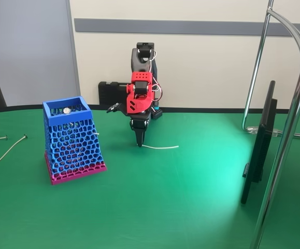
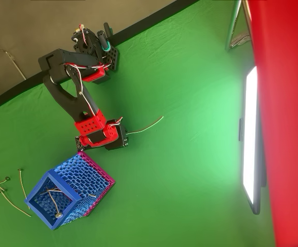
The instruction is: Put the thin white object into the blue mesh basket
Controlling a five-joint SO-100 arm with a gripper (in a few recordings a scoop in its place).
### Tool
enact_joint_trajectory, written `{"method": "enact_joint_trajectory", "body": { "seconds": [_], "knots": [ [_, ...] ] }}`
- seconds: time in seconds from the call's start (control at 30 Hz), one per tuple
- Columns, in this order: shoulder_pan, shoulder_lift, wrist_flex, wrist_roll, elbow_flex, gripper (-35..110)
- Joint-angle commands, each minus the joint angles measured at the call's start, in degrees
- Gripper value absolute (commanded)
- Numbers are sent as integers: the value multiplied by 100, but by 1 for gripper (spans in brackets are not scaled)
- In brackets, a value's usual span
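One slender white stick (image 1: 160, 147) lay flat on the green table (image 1: 191, 197) in the fixed view, its near end at the tips of the lowered red-and-black gripper (image 1: 139, 142), whose fingers looked nearly closed; whether they pinched it I could not tell. Overhead, the stick (image 2: 145, 126) was apart from the tall blue honeycomb-mesh basket (image 2: 66, 198); lifting and dropping it in remained

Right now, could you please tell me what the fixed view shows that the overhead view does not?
The fixed view alone shows the gripper from the side, tips down at the table by one end of the thin white object. The overhead view alone shows sticks lying inside the blue mesh basket. Both show the basket standing apart from the white object, with grey sticks loose beside it.
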Motion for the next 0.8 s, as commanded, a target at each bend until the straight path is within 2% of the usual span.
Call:
{"method": "enact_joint_trajectory", "body": {
  "seconds": [0.0,0.47,0.77],
  "knots": [
    [70,-105,176,-44,-308,13],
    [211,-264,387,-193,-536,1],
    [404,1336,-290,-554,-97,1]
  ]
}}
